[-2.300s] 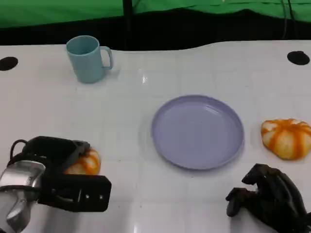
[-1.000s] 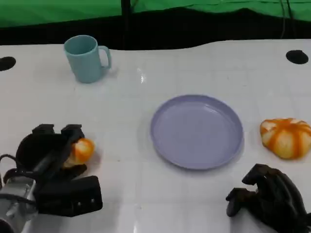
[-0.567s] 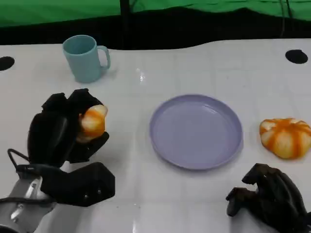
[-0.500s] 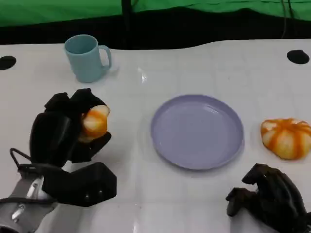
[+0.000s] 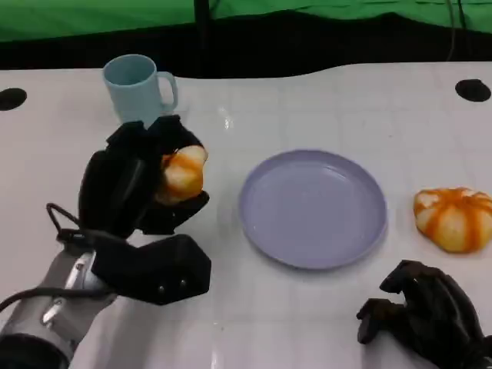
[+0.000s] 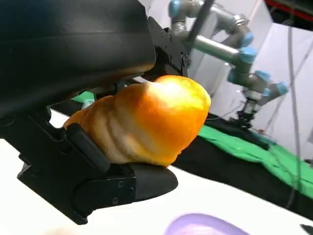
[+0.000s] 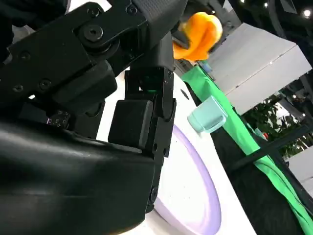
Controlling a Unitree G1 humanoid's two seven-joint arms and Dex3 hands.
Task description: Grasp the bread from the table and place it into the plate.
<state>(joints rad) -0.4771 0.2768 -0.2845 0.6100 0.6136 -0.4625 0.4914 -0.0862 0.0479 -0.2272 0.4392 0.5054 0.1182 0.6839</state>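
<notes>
In the head view your left hand (image 5: 142, 188) grips the orange-glazed bread roll (image 5: 181, 171), lifted off the white counter (image 5: 307, 108), just left of the round lilac plate (image 5: 312, 207); a pale blue mug (image 5: 138, 88) stands near the far edge; a second orange-striped bun (image 5: 453, 218) lies by the right edge; your right hand (image 5: 421, 315) rests at the near edge, fingers curled in on nothing. In the left wrist view, black fingers (image 6: 98, 181) clamp the roll (image 6: 146, 122). In the right wrist view, plate (image 7: 193, 191), mug (image 7: 208, 115) and roll (image 7: 198, 34) show beyond the hand's own black fingers (image 7: 142, 122).
</notes>
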